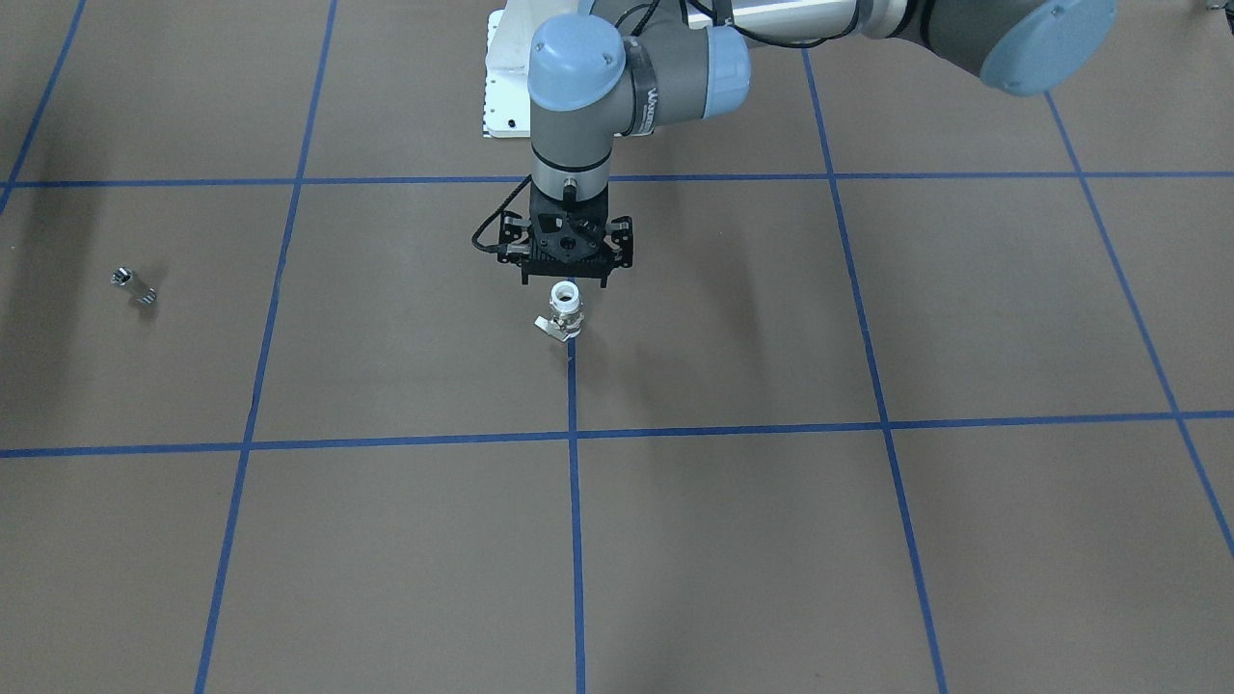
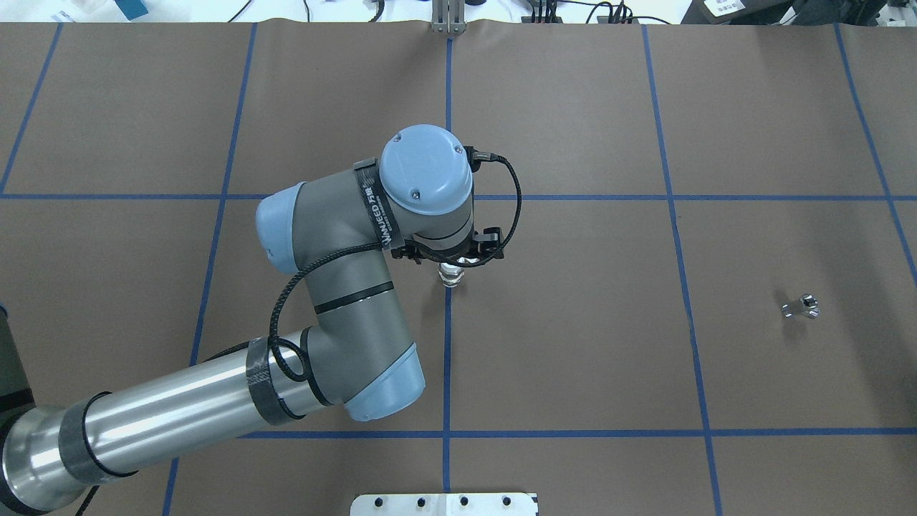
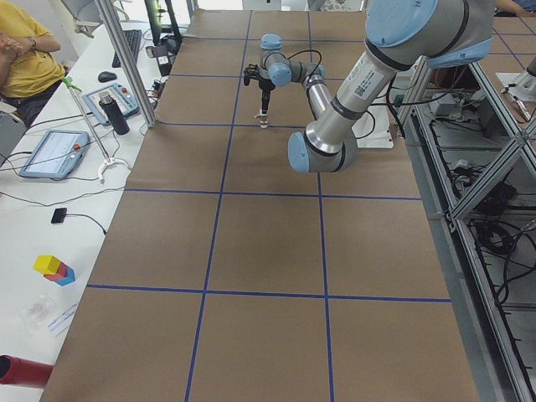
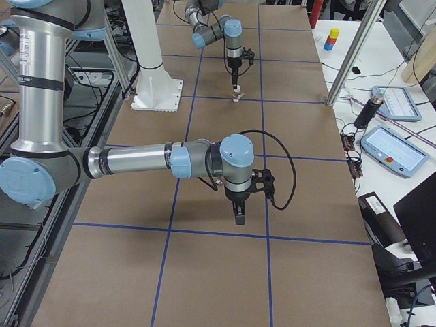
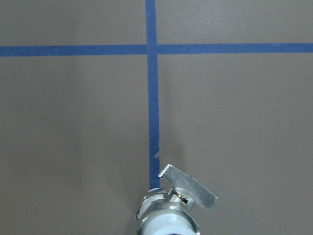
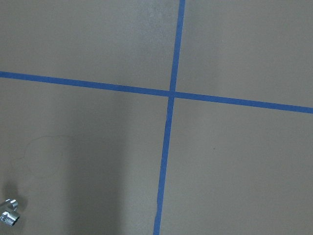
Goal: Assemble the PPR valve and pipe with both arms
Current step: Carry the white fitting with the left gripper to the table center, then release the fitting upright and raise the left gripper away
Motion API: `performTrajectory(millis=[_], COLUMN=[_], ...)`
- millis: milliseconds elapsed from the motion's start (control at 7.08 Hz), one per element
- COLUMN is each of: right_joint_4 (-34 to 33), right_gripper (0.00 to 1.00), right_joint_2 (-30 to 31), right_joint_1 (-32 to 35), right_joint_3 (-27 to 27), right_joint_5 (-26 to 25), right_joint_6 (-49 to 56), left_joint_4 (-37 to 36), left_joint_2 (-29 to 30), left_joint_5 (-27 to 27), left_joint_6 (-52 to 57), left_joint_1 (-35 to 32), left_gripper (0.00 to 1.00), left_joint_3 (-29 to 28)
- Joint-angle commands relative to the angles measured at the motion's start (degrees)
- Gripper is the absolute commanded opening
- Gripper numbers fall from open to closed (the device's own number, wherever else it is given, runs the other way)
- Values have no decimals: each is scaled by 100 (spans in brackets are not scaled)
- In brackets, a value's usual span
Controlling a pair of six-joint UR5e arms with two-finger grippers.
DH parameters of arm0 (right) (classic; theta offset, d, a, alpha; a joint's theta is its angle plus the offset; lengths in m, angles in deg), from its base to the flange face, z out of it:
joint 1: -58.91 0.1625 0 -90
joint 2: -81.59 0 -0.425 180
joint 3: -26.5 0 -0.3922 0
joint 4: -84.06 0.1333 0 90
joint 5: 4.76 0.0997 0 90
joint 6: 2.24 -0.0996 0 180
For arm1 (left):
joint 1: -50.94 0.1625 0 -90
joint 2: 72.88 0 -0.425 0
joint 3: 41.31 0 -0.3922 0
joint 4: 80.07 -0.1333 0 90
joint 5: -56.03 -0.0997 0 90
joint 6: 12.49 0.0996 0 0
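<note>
Left gripper is hung straight down over the valve, with its fingers pointed at the top ring. The jaws are parted wide, and nothing is pinched. The fingertips are hidden under the wrist in the overhead view and are not shown by the wrist camera.

The valve is stood upright on a blue tape line near the middle of the table, open white end up, with its flat lever stuck out to one side.

The step in hand is judged to be the pick-up of the valve. It is best done if the descent is centred on the white ring, so that the valve is not tipped. The fingers are best closed across the body on the sides clear of the lever, so that one white end is left free for the pipe.

The pipe is laid on its side well apart from the valve, toward the robot's right. Right gripper is held above the table near it, pointed down, and its opening cannot be told. The pipe is seen only at the lower left corner of the right wrist view, so that arm would need to be shifted over it before anything is closed.
</note>
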Motion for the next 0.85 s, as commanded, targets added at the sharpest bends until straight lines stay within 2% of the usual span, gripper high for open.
performTrajectory(millis=[0, 141, 282, 424, 706], right_joint_4=[-4, 127, 311, 330, 705], right_gripper=[100, 100, 100, 100, 100], right_joint_2=[-39, -31, 13, 4, 30], right_joint_1=[-55, -73, -82, -195, -869], right_joint_3=[75, 154, 172, 233, 742], right_joint_5=[116, 352, 528, 686, 618], right_joint_6=[-34, -25, -69, -391, -1986], left_joint_4=[-1283, -1610, -1674, -1675, -1657], left_joint_2=[-695, -1223, -1681, -2199, -3254], left_joint_5=[11, 20, 316, 815, 1710], left_joint_6=[918, 1619, 2218, 2920, 5253], left_joint_1=[-292, -615, -1002, -1597, -3176], left_gripper=[100, 100, 100, 100, 100], left_joint_3=[1762, 2537, 2997, 3289, 3441])
